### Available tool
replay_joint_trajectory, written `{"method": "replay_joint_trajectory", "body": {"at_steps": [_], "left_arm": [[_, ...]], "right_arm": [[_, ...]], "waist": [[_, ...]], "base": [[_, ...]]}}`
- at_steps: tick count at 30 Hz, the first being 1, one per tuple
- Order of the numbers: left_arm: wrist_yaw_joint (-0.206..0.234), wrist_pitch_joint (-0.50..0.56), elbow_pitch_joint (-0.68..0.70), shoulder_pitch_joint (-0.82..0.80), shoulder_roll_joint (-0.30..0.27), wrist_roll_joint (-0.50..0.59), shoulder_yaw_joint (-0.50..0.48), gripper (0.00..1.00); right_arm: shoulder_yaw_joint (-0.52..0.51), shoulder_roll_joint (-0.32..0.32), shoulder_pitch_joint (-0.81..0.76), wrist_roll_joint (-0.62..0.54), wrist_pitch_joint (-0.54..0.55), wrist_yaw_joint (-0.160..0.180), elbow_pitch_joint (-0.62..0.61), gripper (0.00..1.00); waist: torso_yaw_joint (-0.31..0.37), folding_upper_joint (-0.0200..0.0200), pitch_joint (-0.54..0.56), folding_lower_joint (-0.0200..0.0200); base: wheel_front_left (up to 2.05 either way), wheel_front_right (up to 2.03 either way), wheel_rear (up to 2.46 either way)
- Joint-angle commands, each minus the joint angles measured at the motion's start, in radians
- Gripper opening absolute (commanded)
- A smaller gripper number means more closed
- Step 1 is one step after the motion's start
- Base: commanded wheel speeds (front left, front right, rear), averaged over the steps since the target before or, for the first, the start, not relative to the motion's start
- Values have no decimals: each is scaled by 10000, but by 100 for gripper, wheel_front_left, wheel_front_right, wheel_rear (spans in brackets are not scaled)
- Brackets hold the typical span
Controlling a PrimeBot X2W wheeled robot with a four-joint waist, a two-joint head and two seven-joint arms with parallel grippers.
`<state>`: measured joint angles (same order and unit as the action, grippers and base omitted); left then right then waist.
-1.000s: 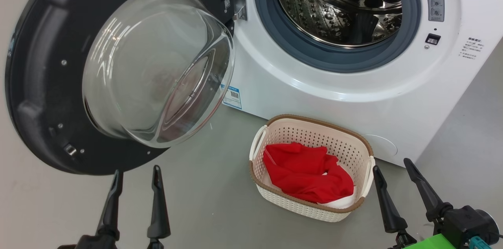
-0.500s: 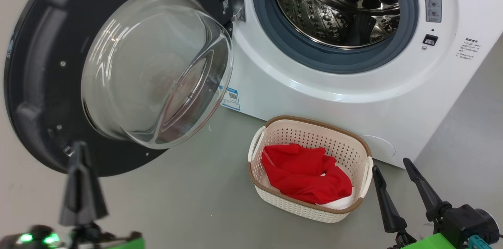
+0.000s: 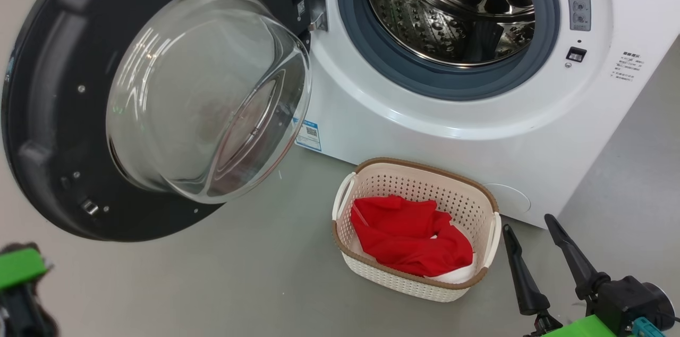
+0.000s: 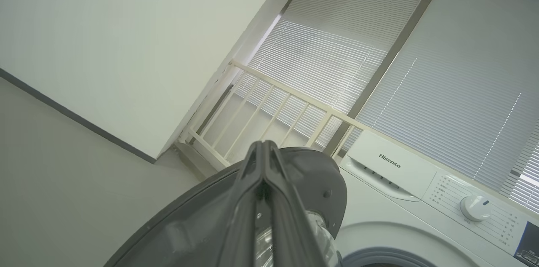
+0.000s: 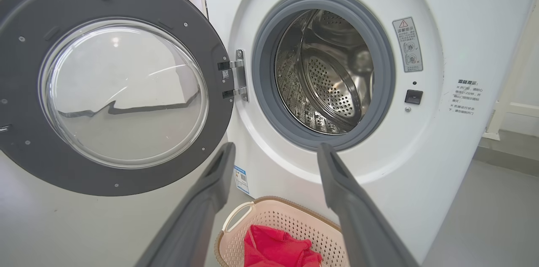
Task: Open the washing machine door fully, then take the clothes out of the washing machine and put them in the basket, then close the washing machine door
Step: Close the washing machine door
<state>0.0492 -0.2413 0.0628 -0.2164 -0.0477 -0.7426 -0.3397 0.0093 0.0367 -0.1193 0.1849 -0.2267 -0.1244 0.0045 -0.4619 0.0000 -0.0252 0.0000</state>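
Note:
The washing machine door (image 3: pixel 48 87) hangs wide open to the left of the white washing machine (image 3: pixel 425 129), and the steel drum (image 3: pixel 451 7) looks bare. The cream basket (image 3: pixel 425 164) sits on the floor in front of the machine with red and white clothes (image 3: pixel 409 236) inside. My right gripper (image 3: pixel 528 223) is open just right of the basket, holding nothing. In the right wrist view that gripper (image 5: pixel 276 149) points at the machine above the basket (image 5: pixel 286 216). My left gripper (image 4: pixel 263 147) is shut and empty, aimed up past the door's top rim (image 4: pixel 311 166).
Grey floor (image 3: pixel 255 273) lies open to the left of the basket under the door. A green part of my left arm (image 3: pixel 18 268) is at the lower left corner. A white railing (image 4: pixel 269 98) and window blinds (image 4: pixel 421 69) stand behind the machine.
My left gripper has shut and swung left and up, its fingers leaving the head view. The head camera has drifted slightly. The right gripper, basket and door hold still.

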Motion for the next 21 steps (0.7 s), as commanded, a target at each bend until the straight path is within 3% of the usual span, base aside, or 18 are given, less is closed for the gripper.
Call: {"method": "replay_joint_trajectory", "body": {"at_steps": [1, 8, 13, 21], "left_arm": [[-211, 192, -117, -655, -429, -326, -474, 0], [-419, 1110, -1945, -2085, -1090, -1912, -1150, 0], [-296, 1836, -3218, -3044, -1550, -3001, -1702, 0], [10, 3109, -4870, -4136, -2401, -3767, -1856, 0]], "right_arm": [[214, 135, 312, 76, 33, -63, -279, 100], [230, 135, 330, 48, 129, -63, -351, 100], [214, 135, 336, -8, 230, -63, -453, 100], [151, 135, 344, -90, 378, -63, -611, 100]], "waist": [[24, 0, -6, 0], [159, 0, -57, 0], [259, 0, -109, 0], [312, 0, -221, 0]], "base": [[0, 0, 0], [0, 0, 0], [0, 0, 0], [0, 0, 0]]}}
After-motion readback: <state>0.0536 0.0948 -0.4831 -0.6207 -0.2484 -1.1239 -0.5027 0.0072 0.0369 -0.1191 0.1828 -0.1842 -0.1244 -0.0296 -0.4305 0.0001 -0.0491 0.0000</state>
